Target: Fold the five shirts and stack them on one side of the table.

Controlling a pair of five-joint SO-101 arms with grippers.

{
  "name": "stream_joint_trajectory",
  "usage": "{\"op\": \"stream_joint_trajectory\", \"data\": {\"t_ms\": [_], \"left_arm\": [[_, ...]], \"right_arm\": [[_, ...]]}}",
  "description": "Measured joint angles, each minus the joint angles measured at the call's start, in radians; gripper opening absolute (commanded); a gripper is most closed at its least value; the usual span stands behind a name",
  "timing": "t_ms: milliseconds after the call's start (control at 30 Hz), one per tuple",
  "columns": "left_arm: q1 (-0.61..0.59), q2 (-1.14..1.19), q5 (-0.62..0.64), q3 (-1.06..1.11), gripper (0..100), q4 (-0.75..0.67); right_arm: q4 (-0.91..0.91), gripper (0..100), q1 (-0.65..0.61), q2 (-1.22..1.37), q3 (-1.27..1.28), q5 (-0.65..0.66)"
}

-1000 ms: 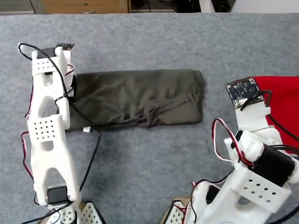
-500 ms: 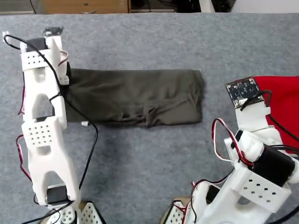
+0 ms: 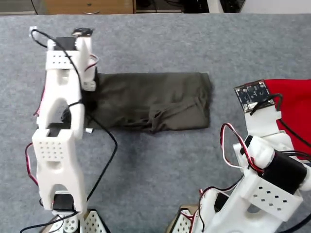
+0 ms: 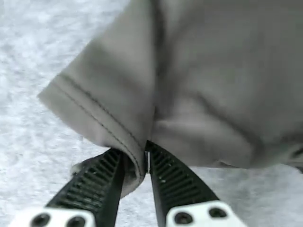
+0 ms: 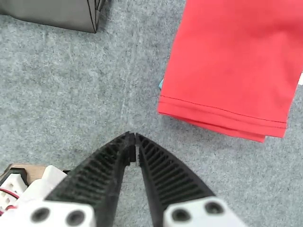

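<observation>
1. High view, surface and room: The table is covered with grey felt-like material. A wooden cabinet stands beyond the far edge.
2. High view, task items: The olive shirt lies folded into a long band across the middle of the table, with wrinkles along its near edge. The red shirt lies at the right edge of the table, well apart from the olive shirt.
3. High view, arm pose: The left arm extends from its base at the near left edge to the left end of the olive shirt, and its wrist covers that end. The right arm is folded back near its base at the near right, with its wrist just beside the red shirt.
4. Left wrist view: The left gripper pinches a hemmed fold of the olive shirt between its ribbed fingers. The fabric is raised above the table.
5. Right wrist view: The right gripper is closed, with its tips meeting and nothing between them. It hangs over bare table, near the hem of the red shirt but not touching it. A corner of the olive shirt lies farther off.
</observation>
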Motion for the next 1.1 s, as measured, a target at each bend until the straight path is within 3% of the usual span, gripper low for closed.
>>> {"op": "stream_joint_trajectory", "data": {"t_ms": [467, 1100], "left_arm": [[0.338, -0.008, 0.178, -0.017, 2, 0.0], [0.611, 0.129, 0.235, -0.402, 2, 0.0]], "right_arm": [[0.0, 0.3, 0.0, 0.0, 0.0, 0.0], [0.0, 0.3, 0.0, 0.0, 0.006, 0.0]]}}
